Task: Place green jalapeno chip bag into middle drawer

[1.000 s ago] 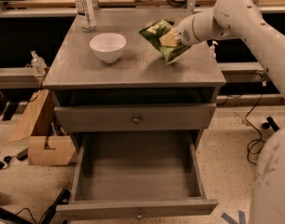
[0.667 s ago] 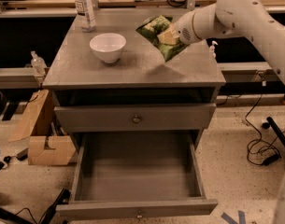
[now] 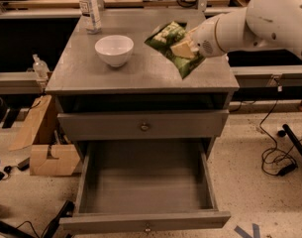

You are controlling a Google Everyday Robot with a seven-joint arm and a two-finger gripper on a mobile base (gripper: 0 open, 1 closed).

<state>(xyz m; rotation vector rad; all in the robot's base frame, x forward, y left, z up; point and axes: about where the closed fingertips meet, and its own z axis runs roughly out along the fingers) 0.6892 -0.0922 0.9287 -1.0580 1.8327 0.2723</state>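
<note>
The green jalapeno chip bag (image 3: 173,47) hangs tilted in the air above the right part of the grey cabinet top (image 3: 86,73). My gripper (image 3: 186,44) is shut on the bag's right side, at the end of the white arm coming in from the upper right. The middle drawer (image 3: 145,185) stands pulled open below, with a bare grey floor, low side walls and a small knob on its front. It lies below and in front of the bag.
A white bowl (image 3: 114,49) sits on the cabinet top left of the bag. A clear water bottle (image 3: 89,10) stands at the back left. A shut knobbed drawer front (image 3: 144,126) is above the open drawer. Cardboard boxes (image 3: 46,155) and cables lie on the floor.
The gripper has lifted the bag a little higher and carried it toward the front edge. The bowl, bottle and drawers have stayed put.
</note>
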